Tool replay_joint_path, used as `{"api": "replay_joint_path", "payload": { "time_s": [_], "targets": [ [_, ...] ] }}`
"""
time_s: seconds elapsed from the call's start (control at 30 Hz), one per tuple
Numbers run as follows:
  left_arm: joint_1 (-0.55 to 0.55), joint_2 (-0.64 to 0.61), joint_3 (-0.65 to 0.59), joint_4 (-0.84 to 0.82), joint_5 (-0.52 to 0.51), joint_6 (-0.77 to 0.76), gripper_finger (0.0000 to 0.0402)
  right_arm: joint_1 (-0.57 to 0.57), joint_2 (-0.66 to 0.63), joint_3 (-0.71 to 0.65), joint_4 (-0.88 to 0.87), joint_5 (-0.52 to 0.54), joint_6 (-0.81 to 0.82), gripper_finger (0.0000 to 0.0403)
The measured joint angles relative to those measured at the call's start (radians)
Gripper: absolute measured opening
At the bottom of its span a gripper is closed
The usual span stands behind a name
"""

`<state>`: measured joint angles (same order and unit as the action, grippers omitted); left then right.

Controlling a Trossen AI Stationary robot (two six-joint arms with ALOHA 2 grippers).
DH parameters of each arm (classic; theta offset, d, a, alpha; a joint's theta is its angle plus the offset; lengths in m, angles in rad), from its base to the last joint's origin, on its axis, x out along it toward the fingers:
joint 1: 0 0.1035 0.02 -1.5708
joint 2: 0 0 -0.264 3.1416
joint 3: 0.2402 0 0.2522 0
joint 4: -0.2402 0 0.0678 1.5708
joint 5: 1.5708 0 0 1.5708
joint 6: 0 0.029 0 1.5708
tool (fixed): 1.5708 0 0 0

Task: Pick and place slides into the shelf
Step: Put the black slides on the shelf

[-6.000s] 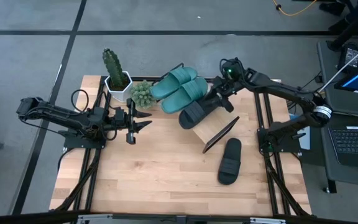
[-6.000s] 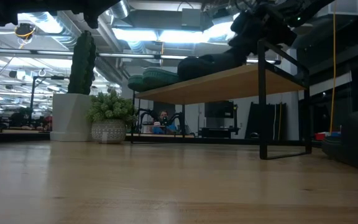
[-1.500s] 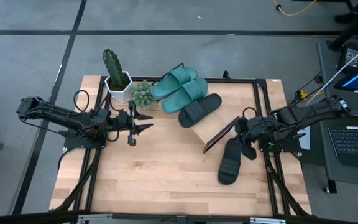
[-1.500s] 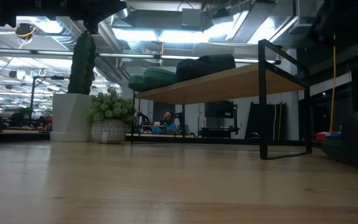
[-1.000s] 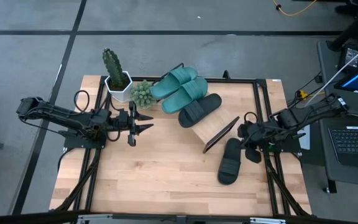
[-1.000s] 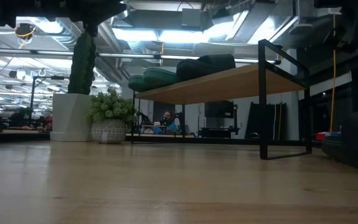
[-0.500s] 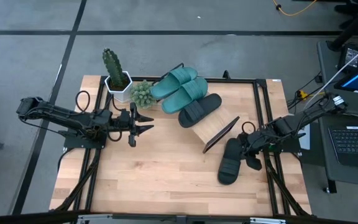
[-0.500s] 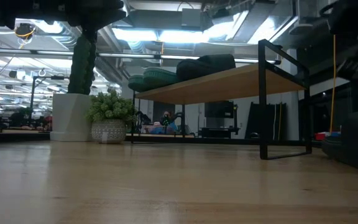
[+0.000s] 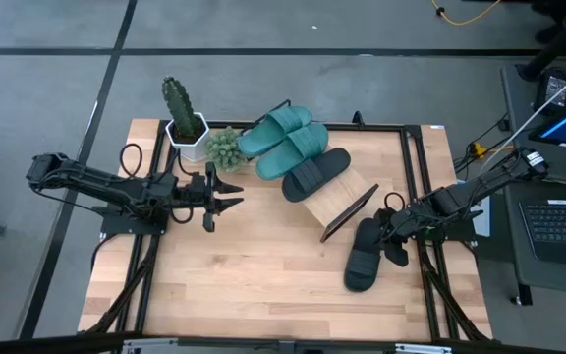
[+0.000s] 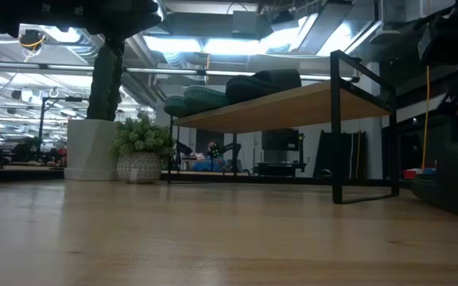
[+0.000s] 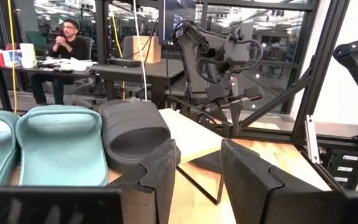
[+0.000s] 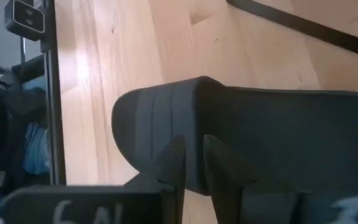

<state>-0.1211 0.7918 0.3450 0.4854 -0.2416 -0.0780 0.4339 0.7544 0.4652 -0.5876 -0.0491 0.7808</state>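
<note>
Three slides already on the shelf [image 9: 347,197]: two teal slides [image 9: 288,140] at its far end, one black slide [image 9: 314,173] next along. Fourth, a loose black slide [image 9: 365,254], flat on the counter [image 9: 244,275] just beside the shelf's near, empty end. Right gripper [image 9: 393,236] low over that loose slide's strap end, fingers narrowly parted and straddling the strap edge in the right wrist view, nothing firmly held as far as can be judged. Left gripper [image 9: 226,193] idle, well left of the shelf, fingers parted, empty.

Risks, judged: thin bite on the soft strap, so slip or swing on lifting; shelf frame close, so a knock.

Hidden: fingertip contact under the strap; loose slide cut off in the low view.
</note>
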Motion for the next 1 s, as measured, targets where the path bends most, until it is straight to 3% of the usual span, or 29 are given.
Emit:
{"api": "replay_joint_path", "payload": {
  "time_s": [0.53, 1.0],
  "targets": [
    [0.0, 0.0, 0.0, 0.0, 0.0, -0.003, 0.0119, 0.0, 0.024, 0.0, 0.003, 0.021, -0.024, 0.0158],
    [0.0, 0.0, 0.0, 0.0, 0.0, -0.027, 0.0119, 0.0, 0.147, 0.001, 0.081, -0.039, -0.033, 0.0166]
  ]
}}
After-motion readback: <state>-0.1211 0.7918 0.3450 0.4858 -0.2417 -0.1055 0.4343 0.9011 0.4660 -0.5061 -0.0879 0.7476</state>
